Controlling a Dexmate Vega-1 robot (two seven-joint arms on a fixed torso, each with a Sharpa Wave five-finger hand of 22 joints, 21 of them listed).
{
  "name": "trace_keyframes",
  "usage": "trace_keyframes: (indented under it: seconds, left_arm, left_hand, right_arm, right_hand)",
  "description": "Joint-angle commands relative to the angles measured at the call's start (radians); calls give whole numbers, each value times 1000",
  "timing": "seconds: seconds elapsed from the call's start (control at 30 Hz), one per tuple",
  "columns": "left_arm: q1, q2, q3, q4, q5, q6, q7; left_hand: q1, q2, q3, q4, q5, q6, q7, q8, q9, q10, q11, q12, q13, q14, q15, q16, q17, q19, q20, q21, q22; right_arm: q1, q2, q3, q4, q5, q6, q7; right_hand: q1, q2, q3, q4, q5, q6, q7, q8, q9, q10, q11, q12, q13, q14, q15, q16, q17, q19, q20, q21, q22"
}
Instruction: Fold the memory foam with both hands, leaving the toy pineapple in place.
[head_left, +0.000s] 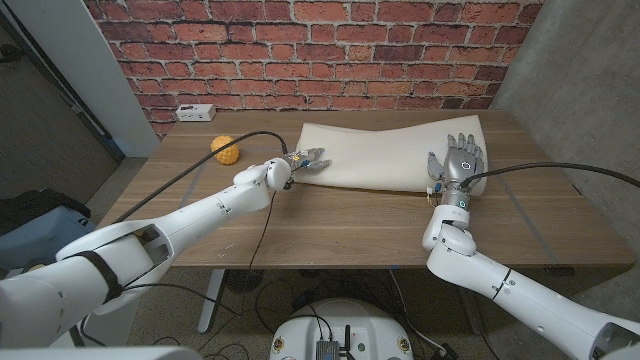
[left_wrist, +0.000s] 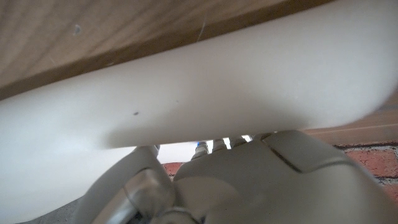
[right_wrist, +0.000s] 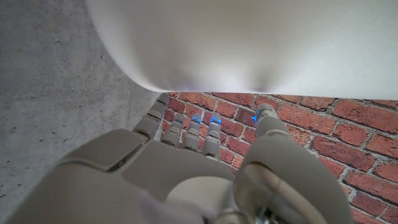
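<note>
A pineapple (head_left: 225, 149) and white box (head_left: 196, 111) sit left of the cream foam (head_left: 385, 155). The left (head_left: 305, 160) hand rests on it, the right hovers above it, fingers spread, gripping nothing.

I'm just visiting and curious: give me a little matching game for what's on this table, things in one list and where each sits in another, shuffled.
Things:
1. memory foam
2. toy pineapple
3. white power strip
4. right hand

Places:
A. far left corner of the table, by the brick wall
B. above the foam's right end
C. across the table's middle
D. on the wood left of the foam

Pairs: 1-C, 2-D, 3-A, 4-B
</note>
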Motion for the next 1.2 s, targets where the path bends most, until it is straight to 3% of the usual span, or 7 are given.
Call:
trace_keyframes:
  seconds: [0.03, 0.4, 0.7, 1.0, 1.2]
  left_arm:
    - [-2, 11, -1, -2, 12, -28, -7]
    - [22, 30, -26, -27, 8, -79, 21]
    - [43, 53, -42, -72, 21, -99, 28]
    - [67, 83, -60, -126, 33, -134, 25]
    - [95, 116, -85, -185, 35, -159, 24]
  left_hand:
    - [4, -17, -3, -13, 7, -11, -1, 6, 4, -9, -8, 7, 4, 1, 6, 9, 3, 12, 8, 5, 3]
    - [29, -60, -18, -49, 11, 6, -11, 15, 4, 19, -16, 19, 4, 38, 16, 19, 5, 16, 57, 6, 4]
    - [40, -84, -28, -65, 15, 5, -14, 14, 5, 24, -15, 19, 5, 43, 18, 18, 5, 1, 86, -1, 4]
    - [69, -151, -57, -104, 27, 16, -15, 19, 6, 59, 1, 29, 6, 53, 29, 18, 7, -6, 142, -2, 3]
    - [86, -170, -64, -119, 33, 24, -16, 21, 6, 71, 3, 31, 7, 56, 33, 19, 8, -6, 167, -2, 4]
  right_arm:
    - [95, -75, -75, -21, 20, 16, 267]
    - [161, -104, -122, -15, 52, 6, 429]
    - [197, -114, -162, -1, 50, -9, 496]
    - [242, -106, -222, 30, 20, -46, 540]
    - [254, -104, -239, 41, 10, -48, 546]
  right_hand:
    - [-15, 0, -3, 9, -1, 17, 7, 2, 2, 25, 7, 12, 0, 36, -23, 15, 5, 29, -1, 10, 3]
    - [-28, 16, -6, 21, 1, 30, 16, 2, 2, 52, 15, 17, 1, 66, -22, 25, 9, 56, -3, 14, 4]
    - [-45, -2, -19, 26, 0, 13, 16, -7, 2, 38, 19, 8, 1, 64, -20, 20, 9, 55, 0, 9, 4]
    - [-45, -34, -32, 13, 3, -11, 19, -17, 2, 29, 13, 0, 1, 56, -22, 9, 4, 52, 2, 2, 4]
    - [-31, -42, -31, 0, 9, -24, 20, -20, 2, 24, 15, -3, 1, 54, -23, 3, 1, 52, 3, -1, 4]
